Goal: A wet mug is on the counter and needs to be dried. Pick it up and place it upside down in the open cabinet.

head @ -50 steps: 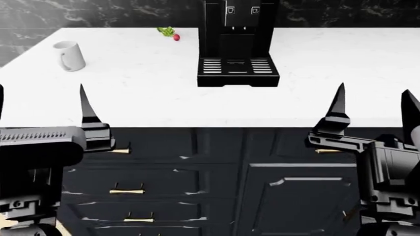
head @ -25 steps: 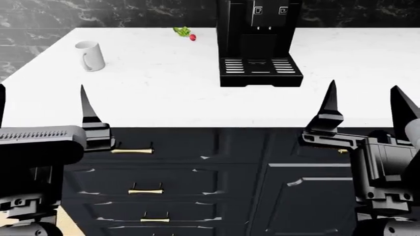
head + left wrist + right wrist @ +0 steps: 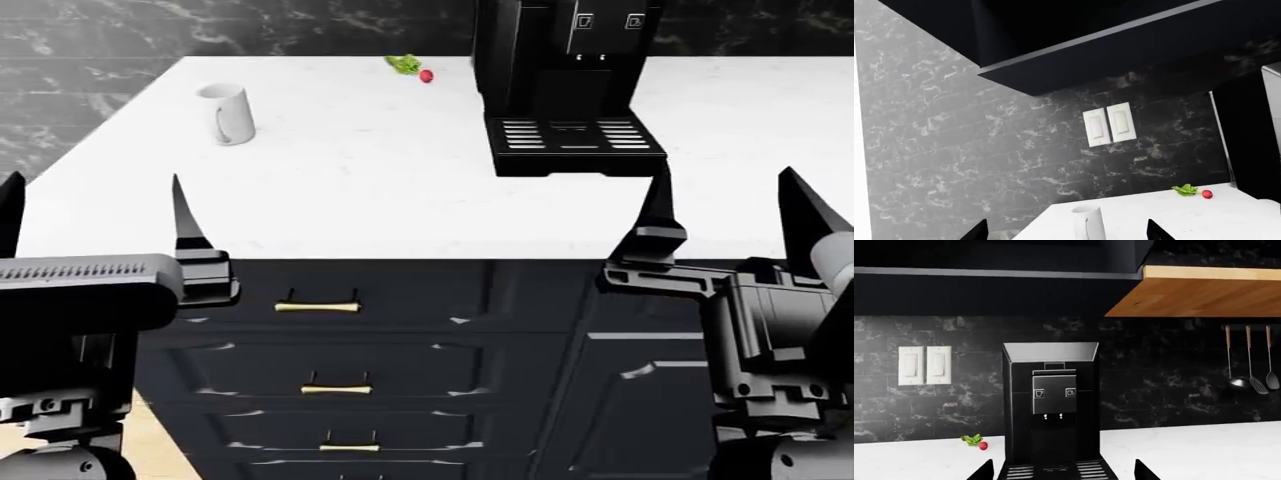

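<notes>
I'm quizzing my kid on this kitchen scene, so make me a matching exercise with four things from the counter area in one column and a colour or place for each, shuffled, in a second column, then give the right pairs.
Things:
1. mug
2. coffee machine
3. radish
4. light switches

Descriptions:
A. white plates on the black tile wall
B. small and red with green leaves, near the back of the counter
C. white, standing upright toward the counter's left end
D. tall and black, with a slotted drip tray in front

Pairs: 1-C, 2-D, 3-B, 4-A
</notes>
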Controlling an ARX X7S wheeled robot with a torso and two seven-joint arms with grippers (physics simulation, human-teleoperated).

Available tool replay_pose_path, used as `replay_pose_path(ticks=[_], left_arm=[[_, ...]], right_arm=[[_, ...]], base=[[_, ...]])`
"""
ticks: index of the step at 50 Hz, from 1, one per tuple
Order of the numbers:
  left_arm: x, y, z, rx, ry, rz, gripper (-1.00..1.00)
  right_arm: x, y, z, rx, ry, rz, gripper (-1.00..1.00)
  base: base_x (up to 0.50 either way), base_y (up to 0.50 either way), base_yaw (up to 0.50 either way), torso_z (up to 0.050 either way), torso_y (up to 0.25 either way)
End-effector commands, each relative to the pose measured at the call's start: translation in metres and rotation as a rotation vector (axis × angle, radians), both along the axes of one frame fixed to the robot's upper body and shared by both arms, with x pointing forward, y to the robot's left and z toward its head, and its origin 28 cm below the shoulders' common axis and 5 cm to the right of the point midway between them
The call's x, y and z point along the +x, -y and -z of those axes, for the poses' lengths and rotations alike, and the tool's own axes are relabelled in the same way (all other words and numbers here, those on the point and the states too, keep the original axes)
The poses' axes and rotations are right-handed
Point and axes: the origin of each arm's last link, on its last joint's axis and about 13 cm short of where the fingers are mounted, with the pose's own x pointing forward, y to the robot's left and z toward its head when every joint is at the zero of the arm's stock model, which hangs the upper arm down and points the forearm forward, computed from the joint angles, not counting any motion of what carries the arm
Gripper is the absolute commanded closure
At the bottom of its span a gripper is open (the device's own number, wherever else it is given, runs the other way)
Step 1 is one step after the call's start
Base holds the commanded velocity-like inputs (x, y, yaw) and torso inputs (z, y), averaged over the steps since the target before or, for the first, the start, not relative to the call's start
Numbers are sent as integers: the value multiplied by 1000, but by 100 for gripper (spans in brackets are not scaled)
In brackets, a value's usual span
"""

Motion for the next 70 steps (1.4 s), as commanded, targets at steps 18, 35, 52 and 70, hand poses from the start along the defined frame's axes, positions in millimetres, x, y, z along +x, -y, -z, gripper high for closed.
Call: replay_pose_path(ticks=[18, 35, 52, 70], left_arm=[[-1, 0, 3, 2, -6, 8, -100], [-1, 3, -2, 16, -17, 31, -100], [17, 3, -51, -13, -264, 241, -100], [39, -12, -37, -179, -465, 248, -100]], right_arm=[[-2, -1, 0, 12, 5, -8, -100], [0, 1, -1, 53, -38, -13, -100], [20, 2, -56, 181, -318, -15, -100], [33, -6, -73, 63, -325, -25, -100]], base=[[0, 291, 0, 0, 0], [0, 229, 0, 0, 0], [0, 0, 0, 0, 0], [2, 0, 0, 0, 0]])
